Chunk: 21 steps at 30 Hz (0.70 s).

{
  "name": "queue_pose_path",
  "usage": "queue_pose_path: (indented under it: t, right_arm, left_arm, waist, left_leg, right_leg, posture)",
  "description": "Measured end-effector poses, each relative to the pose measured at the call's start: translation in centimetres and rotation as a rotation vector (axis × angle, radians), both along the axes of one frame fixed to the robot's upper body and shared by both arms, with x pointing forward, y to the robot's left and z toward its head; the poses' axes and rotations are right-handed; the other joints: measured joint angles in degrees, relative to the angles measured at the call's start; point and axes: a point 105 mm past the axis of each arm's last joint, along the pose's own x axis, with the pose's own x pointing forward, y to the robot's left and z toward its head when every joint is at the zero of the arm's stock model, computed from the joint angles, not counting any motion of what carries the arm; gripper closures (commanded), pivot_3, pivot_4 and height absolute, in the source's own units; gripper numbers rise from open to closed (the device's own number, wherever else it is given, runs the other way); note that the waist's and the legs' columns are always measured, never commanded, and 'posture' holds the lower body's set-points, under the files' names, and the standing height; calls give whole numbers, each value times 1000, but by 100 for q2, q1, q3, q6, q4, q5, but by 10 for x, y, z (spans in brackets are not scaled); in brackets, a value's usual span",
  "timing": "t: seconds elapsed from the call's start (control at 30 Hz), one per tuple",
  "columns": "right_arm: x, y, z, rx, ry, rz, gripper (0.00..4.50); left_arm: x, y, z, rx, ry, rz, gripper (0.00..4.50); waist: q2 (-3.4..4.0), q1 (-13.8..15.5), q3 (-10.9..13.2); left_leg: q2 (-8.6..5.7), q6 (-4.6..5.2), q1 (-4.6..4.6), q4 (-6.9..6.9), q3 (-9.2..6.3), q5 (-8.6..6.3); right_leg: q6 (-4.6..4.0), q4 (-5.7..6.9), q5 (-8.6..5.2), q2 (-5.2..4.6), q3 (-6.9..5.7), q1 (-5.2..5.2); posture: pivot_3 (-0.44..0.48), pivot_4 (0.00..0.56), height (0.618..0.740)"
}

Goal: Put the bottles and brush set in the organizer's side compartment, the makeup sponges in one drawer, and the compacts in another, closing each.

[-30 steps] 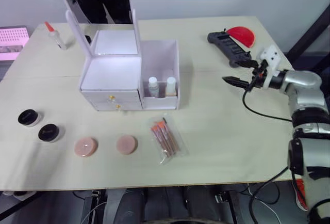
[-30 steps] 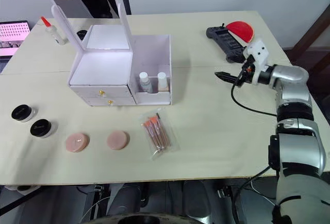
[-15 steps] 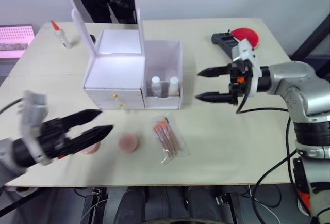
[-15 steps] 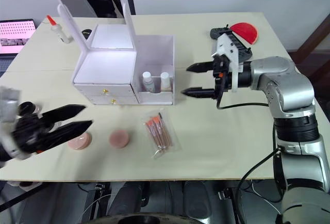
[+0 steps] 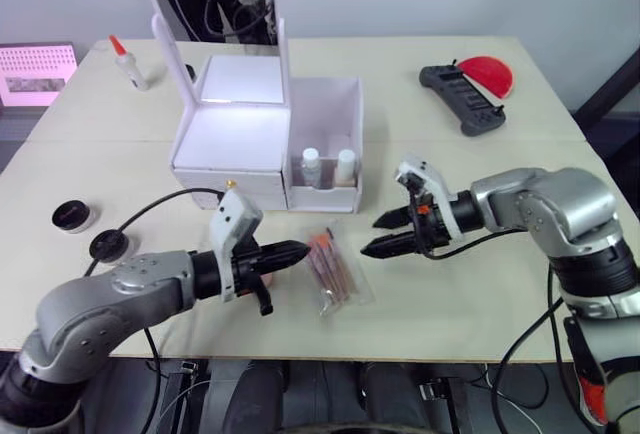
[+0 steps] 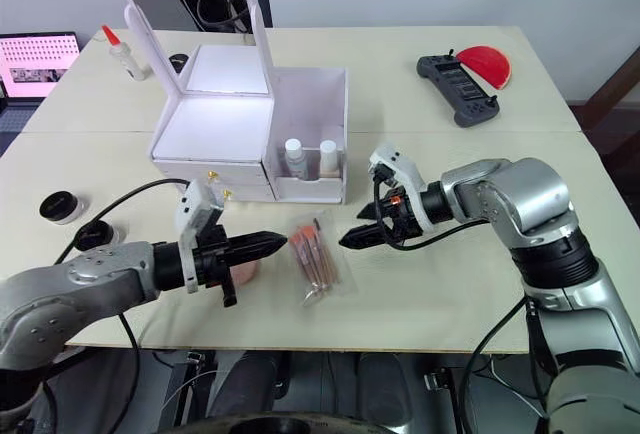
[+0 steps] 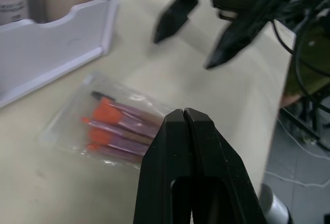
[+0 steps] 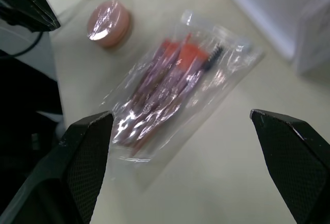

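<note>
The white organizer [image 5: 232, 144] stands with its mirror lid up and both drawers pushed in. Two bottles [image 5: 313, 166] stand in its side compartment [image 5: 328, 104]. The brush set [image 5: 330, 269] lies in a clear bag in front of it. My left gripper [image 5: 300, 250] is shut and empty, its tip just left of the bag. On the bag's other side my right gripper [image 5: 372, 236] is open, a little above the table. Two pink makeup sponges [image 8: 108, 21] lie by the left gripper, partly hidden by it. Two black compacts [image 5: 70, 216] sit at the left.
A black controller [image 5: 460, 94] and a red half-disc [image 5: 487, 72] lie at the back right. A small glue bottle with a red cap [image 5: 128, 66] and a pink screen [image 5: 35, 62] are at the back left. A black cable [image 5: 165, 202] runs across the table by the left arm.
My left arm has come in from the left and its gripper has shut beside the brush set. The right gripper has moved down and left to the bag, staying open. The camera has shifted.
</note>
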Motion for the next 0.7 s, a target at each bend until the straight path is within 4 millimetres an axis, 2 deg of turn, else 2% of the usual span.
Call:
queue_pose_path:
  t: [0.07, 0.2, 0.27, 0.5, 0.7]
  right_arm:
    - [-1, 3, -8, -5, 95, -27, 0]
    - [1, 4, -24, -35, 198, -80, 0]
    - [4, 7, -25, -36, 200, -89, 0]
    - [6, 14, -27, -54, 190, -96, 0]
    - [4, 23, -29, -43, 194, -82, 0]
  left_arm:
    - [4, -9, -12, -87, 121, 34, 4437]
    - [2, -13, -42, -1, 264, 56, 4437]
    - [5, -15, -49, 30, 299, 66, 4437]
    - [7, -14, -63, 94, 369, 94, 4437]
    - [8, -11, -65, 104, 387, 134, 4437]
  waist:
    - [-13, 2, -2]
    - [-15, 0, -3]
    - [-17, -2, -4]
    - [-18, -25, -6]
    - [-39, -40, -31]
  left_leg:
    - [-1, 0, -1, 5, -6, 0]
    - [-2, 0, 0, 5, -6, 0]
    - [-2, 0, 0, 6, -6, 0]
    - [-2, 0, 3, 5, -7, 0]
    - [1, 0, 12, -1, -7, 0]
  right_leg:
    - [2, 2, 1, 0, -3, 2]
    - [2, 4, 1, 1, -2, 2]
    - [3, 4, 1, 2, -2, 3]
    - [3, 6, 1, 2, -3, 4]
    - [2, 5, 0, 4, -2, 9]
  posture:
    - [0, 150, 740]
    - [0, 150, 740]
    - [0, 150, 740]
    - [0, 150, 740]
    - [0, 150, 740]
